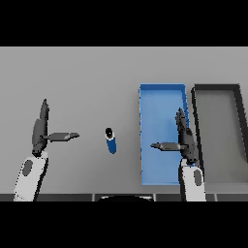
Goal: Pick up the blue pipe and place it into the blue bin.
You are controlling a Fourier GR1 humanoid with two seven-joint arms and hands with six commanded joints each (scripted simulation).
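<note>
Nearest of all is the right hand [186, 140], which comes up from the lower edge over the right side of the bin [162, 87]. Its fingers are straight and point away from the robot, and its thumb sticks out sideways toward the pipe; it is open and holds nothing.

Left of that thumb, past the bin's left wall, the pipe [111, 140] lies on the table [72, 72]. It is short and blue, with its long axis running nearly straight away from the robot, leaning only slightly. Its dark open end faces the far side and its closed blue end faces the robot. It touches neither hand and sits between them, somewhat nearer the left one.

On the other side of the pipe, the left hand [39, 128] hovers with straight fingers pointing away from the robot and thumb stretched toward the pipe, open and empty.

Beyond the right hand's outer side, a dark tray [217, 87] stands just beside the bin, parallel to it.
</note>
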